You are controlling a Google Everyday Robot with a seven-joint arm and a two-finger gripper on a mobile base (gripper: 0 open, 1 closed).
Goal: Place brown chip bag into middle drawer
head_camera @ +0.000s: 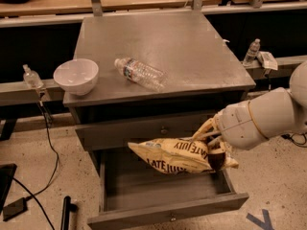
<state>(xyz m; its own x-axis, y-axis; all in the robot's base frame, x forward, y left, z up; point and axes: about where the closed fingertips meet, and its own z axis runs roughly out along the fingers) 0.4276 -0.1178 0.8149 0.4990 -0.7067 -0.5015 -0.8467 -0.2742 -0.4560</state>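
Note:
The chip bag (175, 155) shows pale yellow with dark lettering and a dark brown patch at its right end. It hangs level just above the open middle drawer (163, 195), over its back half. My gripper (212, 146) is shut on the bag's right end, reaching in from the right on a white arm (266, 119). The drawer is pulled out wide and its inside looks empty. The knobbed drawer above it (144, 133) is closed.
On the grey cabinet top (192, 47) lie a clear water bottle (140, 73) and, at the left edge, a white bowl (76, 75). A small bottle (252, 51) stands on the rail at right. Cables and a dark object lie on the floor at left.

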